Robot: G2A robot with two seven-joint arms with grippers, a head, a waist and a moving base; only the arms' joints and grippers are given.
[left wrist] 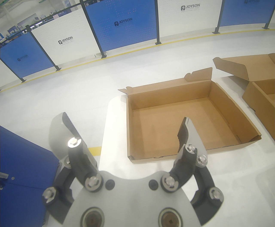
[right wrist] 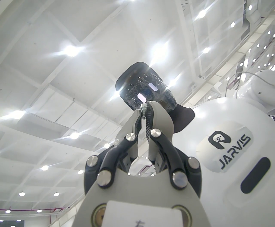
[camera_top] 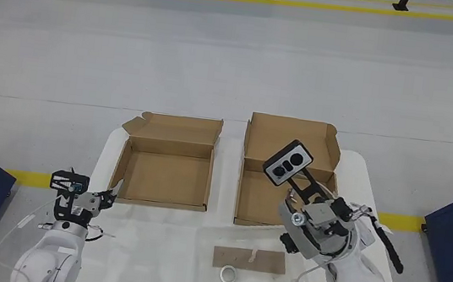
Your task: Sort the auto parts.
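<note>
R gripper (right wrist: 144,108) tilted up, clamped on silver part (camera_top: 288,163) over right box (camera_top: 258,198) — L gripper (left wrist: 125,123) wide apart, empty.

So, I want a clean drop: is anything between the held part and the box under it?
Nothing visible does: the right gripper holds the silver part over the open right-hand box, its lid folded back.
</note>
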